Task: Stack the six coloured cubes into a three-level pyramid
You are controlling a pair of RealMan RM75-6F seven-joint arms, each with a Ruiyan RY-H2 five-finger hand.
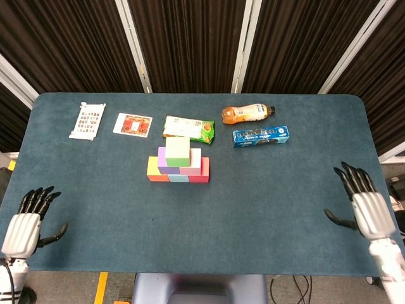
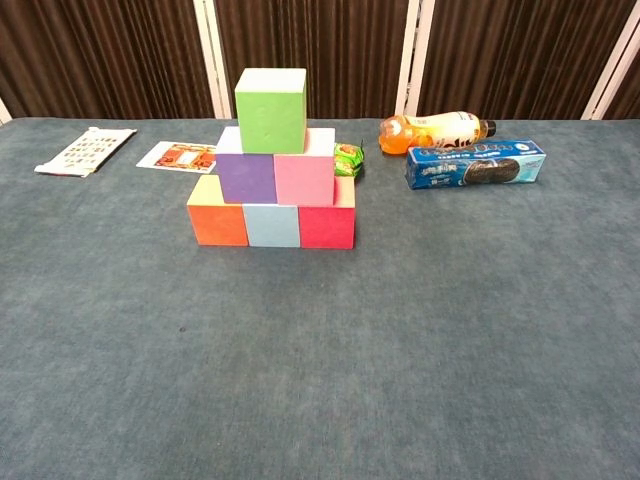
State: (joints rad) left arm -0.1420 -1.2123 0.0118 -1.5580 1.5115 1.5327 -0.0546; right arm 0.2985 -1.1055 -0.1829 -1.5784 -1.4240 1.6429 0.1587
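A: Cubes first, but from the near edge: where are the hands?

B: Left hand (image 1: 22, 229) and right hand (image 1: 371, 212) sit at the near corners of the blue felt worktop (image 2: 400, 340), both empty with fingers spread.

A: And the pyramid?

B: Mid-worktop: orange cube (image 2: 217, 223), pale blue cube (image 2: 273, 225) and red cube (image 2: 326, 226) touching in a row; purple cube (image 2: 246, 178) and pink cube (image 2: 304, 180) on them; green cube (image 2: 270, 110) on top.

A: Beyond?

B: A green snack packet (image 1: 189, 127), a blue biscuit box (image 2: 475, 165), an orange drink bottle (image 2: 434, 130) and two printed cards.

The head view looks steeply down over the whole table (image 1: 304, 209). The chest view faces across it, low and nearer. Both share the cube pyramid (image 2: 271, 170).
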